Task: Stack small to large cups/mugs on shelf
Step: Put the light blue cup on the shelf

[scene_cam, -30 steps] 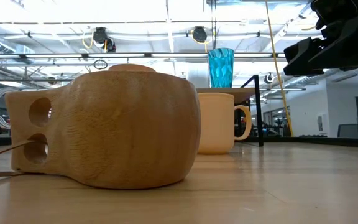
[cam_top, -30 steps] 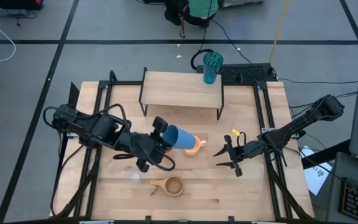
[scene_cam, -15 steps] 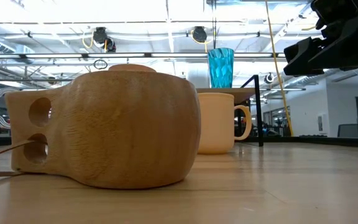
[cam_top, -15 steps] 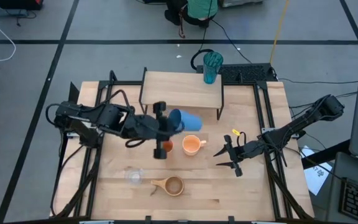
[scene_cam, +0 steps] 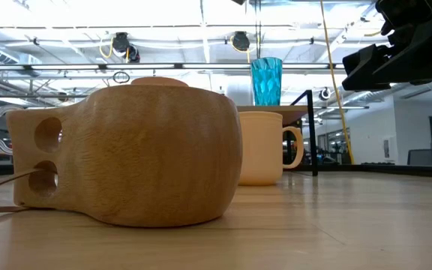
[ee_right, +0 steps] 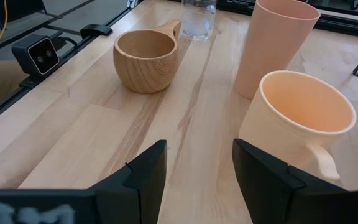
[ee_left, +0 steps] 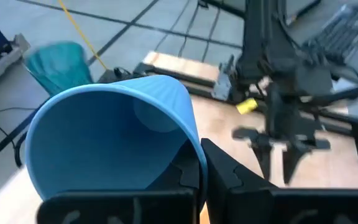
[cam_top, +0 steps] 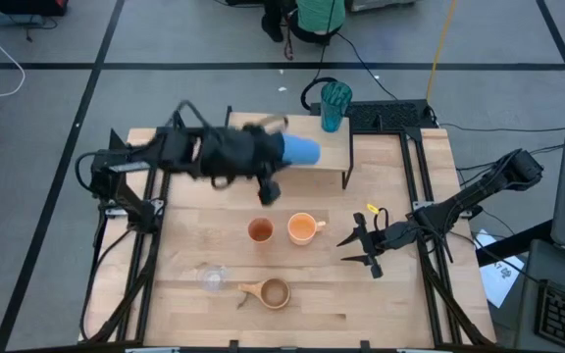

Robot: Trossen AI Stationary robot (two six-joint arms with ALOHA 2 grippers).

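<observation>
Six drinking vessels are present: one teal tumbler, one blue cup, one orange-brown tumbler, one orange handled mug, one clear glass and one wooden cup. One shelf stands on one bench. Two robot arms are present, each with one end effector.

The tan wooden cup shows smooth, grained, softly satin wood, like the pale matt tabletop. The blue cup looks like matt, finely ribbed plastic; the clear glass is glossy.
</observation>
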